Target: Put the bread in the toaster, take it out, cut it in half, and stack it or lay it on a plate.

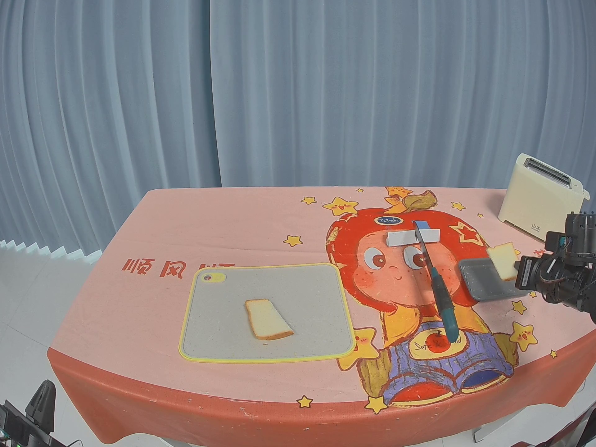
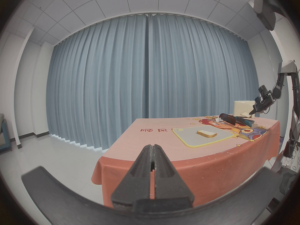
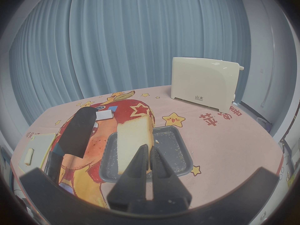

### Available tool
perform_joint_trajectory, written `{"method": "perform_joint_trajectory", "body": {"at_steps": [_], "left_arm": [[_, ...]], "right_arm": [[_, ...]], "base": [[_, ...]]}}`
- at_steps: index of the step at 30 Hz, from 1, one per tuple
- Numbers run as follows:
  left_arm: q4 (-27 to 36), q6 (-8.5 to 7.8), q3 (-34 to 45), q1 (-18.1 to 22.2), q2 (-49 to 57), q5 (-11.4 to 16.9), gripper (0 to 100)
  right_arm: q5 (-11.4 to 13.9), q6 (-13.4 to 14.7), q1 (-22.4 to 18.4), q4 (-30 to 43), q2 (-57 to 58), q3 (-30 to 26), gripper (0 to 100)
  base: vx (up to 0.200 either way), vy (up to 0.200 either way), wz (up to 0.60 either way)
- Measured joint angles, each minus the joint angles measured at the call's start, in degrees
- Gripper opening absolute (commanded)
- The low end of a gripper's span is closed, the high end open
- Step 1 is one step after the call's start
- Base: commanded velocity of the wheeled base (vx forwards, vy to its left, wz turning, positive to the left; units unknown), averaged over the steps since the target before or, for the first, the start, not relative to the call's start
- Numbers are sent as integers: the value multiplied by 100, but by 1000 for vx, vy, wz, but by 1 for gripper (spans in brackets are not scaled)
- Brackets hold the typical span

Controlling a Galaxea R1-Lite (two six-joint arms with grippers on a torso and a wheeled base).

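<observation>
A half slice of bread [image 1: 267,320] lies flat on the grey cutting board [image 1: 217,336]. My right gripper [image 3: 147,150] is shut on the edge of a second bread piece [image 3: 134,142], holding it upright just above the dark grey plate [image 3: 172,147]. In the head view that bread piece [image 1: 503,260] hangs over the far right corner of the plate [image 1: 481,284]. The cream toaster [image 1: 541,197] stands behind the plate, its slots empty. My left gripper [image 2: 153,148] is shut and holds nothing, low off the table's front left corner.
A knife [image 1: 437,280] with a teal handle lies between board and plate, its blade resting on a small white block [image 1: 403,238]. Crumbs dot the plate. The pink tablecloth [image 1: 217,225] is bare on the left and behind the board. Blue curtains hang behind the table.
</observation>
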State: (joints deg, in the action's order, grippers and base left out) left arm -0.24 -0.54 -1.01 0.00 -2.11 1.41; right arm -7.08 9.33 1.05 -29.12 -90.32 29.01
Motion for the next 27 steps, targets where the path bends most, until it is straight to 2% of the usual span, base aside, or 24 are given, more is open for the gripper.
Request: {"method": "perform_joint_trajectory", "body": {"at_steps": [27], "left_arm": [[2, 2, 0, 0, 0, 0, 0]], "right_arm": [[5, 6, -74, -5, -362, 23, 0]], "base": [[0, 0, 0]]}}
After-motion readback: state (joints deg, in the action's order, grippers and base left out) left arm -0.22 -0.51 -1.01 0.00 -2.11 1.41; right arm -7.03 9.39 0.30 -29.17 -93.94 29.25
